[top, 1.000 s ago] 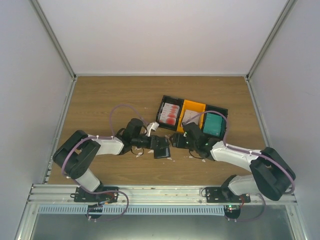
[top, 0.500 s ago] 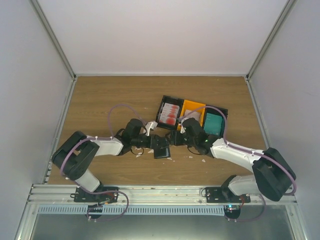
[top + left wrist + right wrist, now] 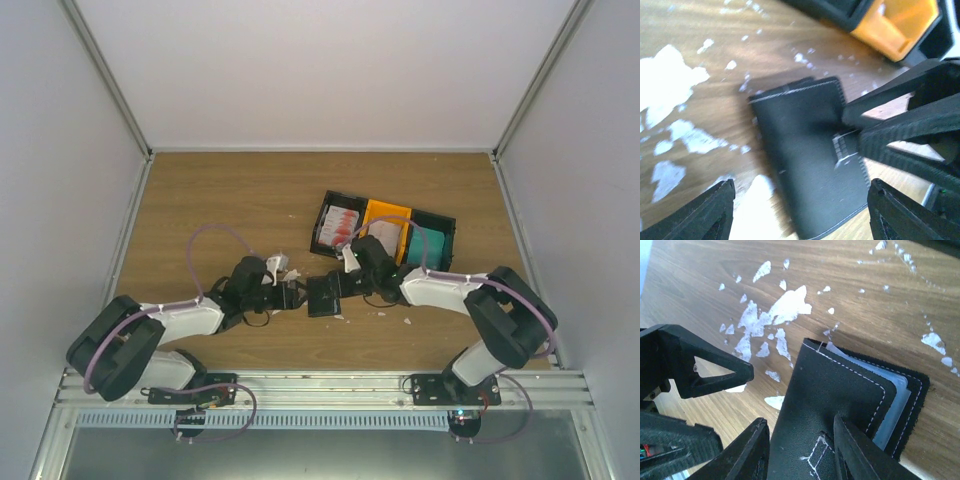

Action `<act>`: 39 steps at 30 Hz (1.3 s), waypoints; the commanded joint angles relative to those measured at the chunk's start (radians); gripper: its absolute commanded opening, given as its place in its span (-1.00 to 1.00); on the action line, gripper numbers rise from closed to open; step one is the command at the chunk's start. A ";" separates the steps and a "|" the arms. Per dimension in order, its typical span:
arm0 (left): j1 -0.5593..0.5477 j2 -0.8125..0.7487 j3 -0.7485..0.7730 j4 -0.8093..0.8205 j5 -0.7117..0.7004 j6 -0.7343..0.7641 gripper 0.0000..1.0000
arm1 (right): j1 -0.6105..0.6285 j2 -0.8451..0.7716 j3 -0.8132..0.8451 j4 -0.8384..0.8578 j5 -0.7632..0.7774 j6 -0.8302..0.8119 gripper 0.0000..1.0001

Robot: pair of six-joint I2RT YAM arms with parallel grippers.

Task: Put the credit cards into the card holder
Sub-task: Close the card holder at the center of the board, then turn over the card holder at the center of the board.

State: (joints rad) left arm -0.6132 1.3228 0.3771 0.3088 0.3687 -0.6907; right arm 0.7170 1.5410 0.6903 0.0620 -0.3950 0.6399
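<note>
Pale walls enclose a wood-grain table (image 3: 220,200) flecked with white scraps (image 3: 775,310). Near its middle the right gripper (image 3: 800,420) has its jaws narrowed onto the right edge of the card holder (image 3: 800,135). One finger rests over the black stitched cover and the other sits hard against the edge beside it. The card holder lies folded flat on the wood, with a bluish-grey inner layer (image 3: 897,390) peeping out along one side.

Just left of it, the left gripper (image 3: 801,184) stands wide open and holds nothing. Its two fingers sit on either side of the card holder's near end, clear of it.

Just beyond the right arm, a row of three trays (image 3: 387,207) sits on the far right part of the table. Red-and-white credit cards (image 3: 340,222) lie in the left black tray, the middle tray is orange, and a teal card (image 3: 428,245) lies in the right black one. No card is visibly in either gripper.
</note>
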 commanded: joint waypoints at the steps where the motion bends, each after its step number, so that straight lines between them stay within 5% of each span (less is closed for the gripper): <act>1: 0.018 0.032 -0.043 0.064 0.015 -0.056 0.44 | -0.002 0.042 0.030 -0.023 0.006 -0.010 -0.24; 12: 0.043 0.221 -0.010 0.184 0.195 -0.129 0.12 | -0.002 0.102 0.049 -0.150 0.144 -0.038 -0.15; 24: 0.053 0.417 0.056 0.292 0.332 -0.139 -0.18 | -0.006 0.130 0.020 -0.093 0.095 -0.025 -0.14; 27: 0.059 0.438 0.071 0.297 0.334 -0.129 -0.40 | -0.010 0.115 0.013 -0.072 0.076 -0.028 -0.12; 32: 0.079 0.392 0.076 0.271 0.324 -0.079 -0.99 | -0.017 0.033 0.009 -0.065 0.096 -0.027 -0.02; 39: 0.079 0.158 0.086 0.085 0.224 0.083 -1.00 | -0.019 -0.142 -0.015 -0.035 0.044 0.014 -0.08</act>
State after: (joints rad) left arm -0.5404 1.6085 0.4541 0.5087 0.6880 -0.7437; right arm 0.7036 1.4796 0.6952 0.0086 -0.3214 0.6212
